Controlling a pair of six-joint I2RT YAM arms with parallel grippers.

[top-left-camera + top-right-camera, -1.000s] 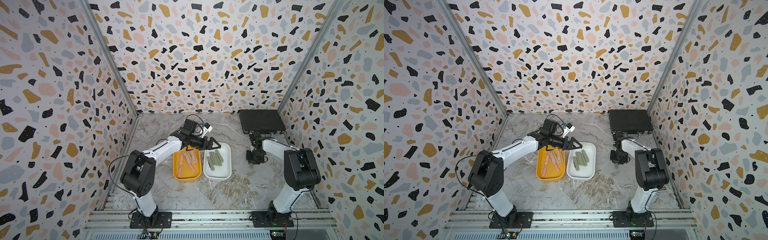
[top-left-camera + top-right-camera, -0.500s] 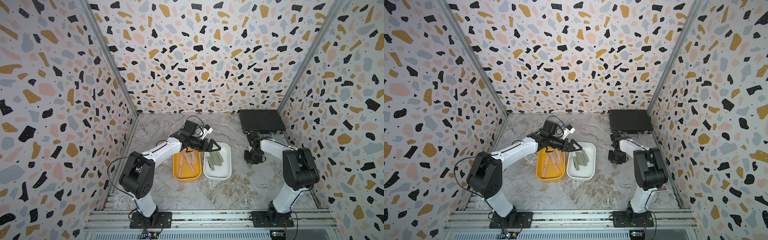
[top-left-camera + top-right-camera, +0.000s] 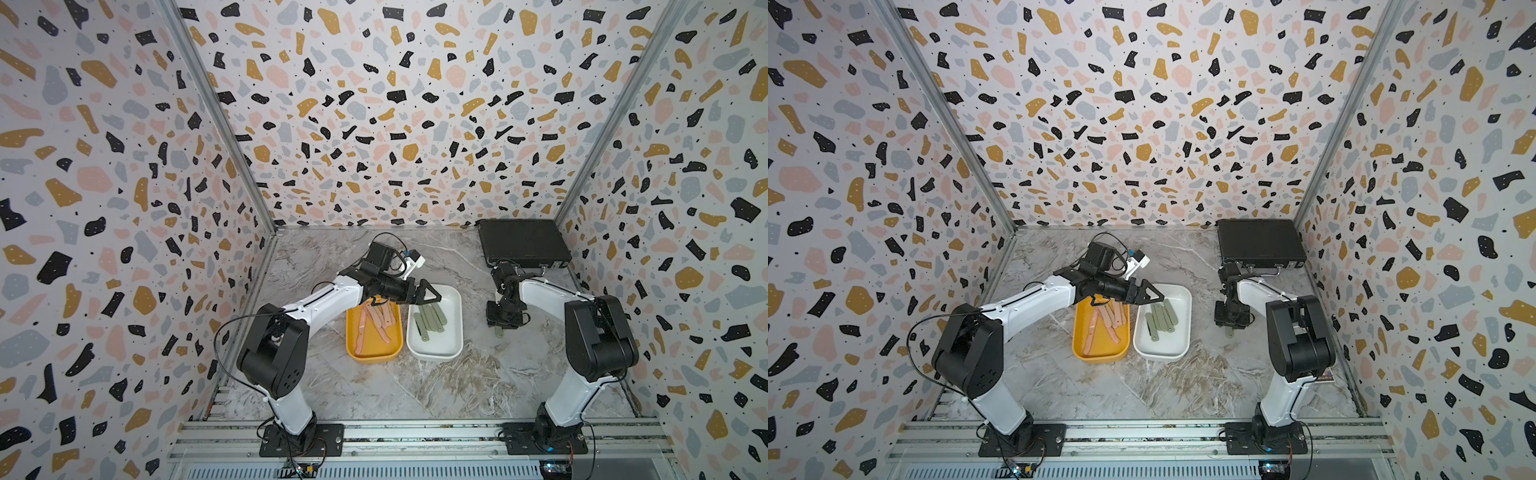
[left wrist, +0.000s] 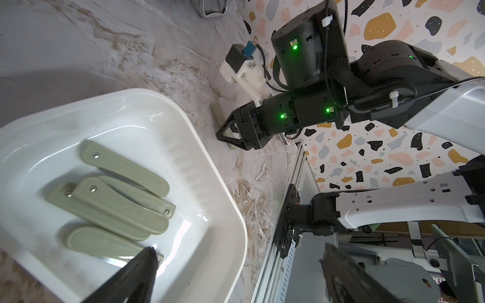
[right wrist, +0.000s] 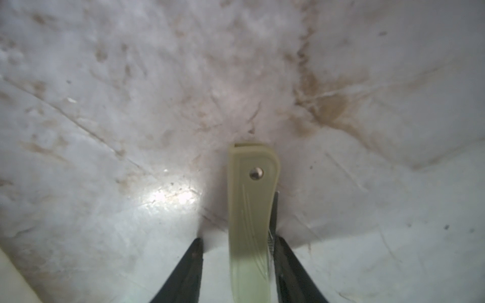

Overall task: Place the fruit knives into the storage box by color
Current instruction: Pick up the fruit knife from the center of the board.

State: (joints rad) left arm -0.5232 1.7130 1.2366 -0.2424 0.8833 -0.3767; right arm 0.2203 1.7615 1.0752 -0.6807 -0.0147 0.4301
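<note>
Near side: orange tray (image 3: pixel 374 357) holds the pink knives (image 3: pixel 376 322). The white tray (image 3: pixel 434 354) just beside it holds the green knives (image 3: pixel 430 320). One loose green knife (image 5: pixel 249 210) lies flat on the table (image 3: pixel 415 395), right of the white tray. The right gripper (image 3: pixel 500 325) straddles it with jaws parted, one finger (image 5: pixel 189 267) clear of it, no clamp. The left gripper (image 3: pixel 432 297) hovers over the trays' far ends, jaws wide, empty. Far right corner: black case (image 3: pixel 521 243).
</note>
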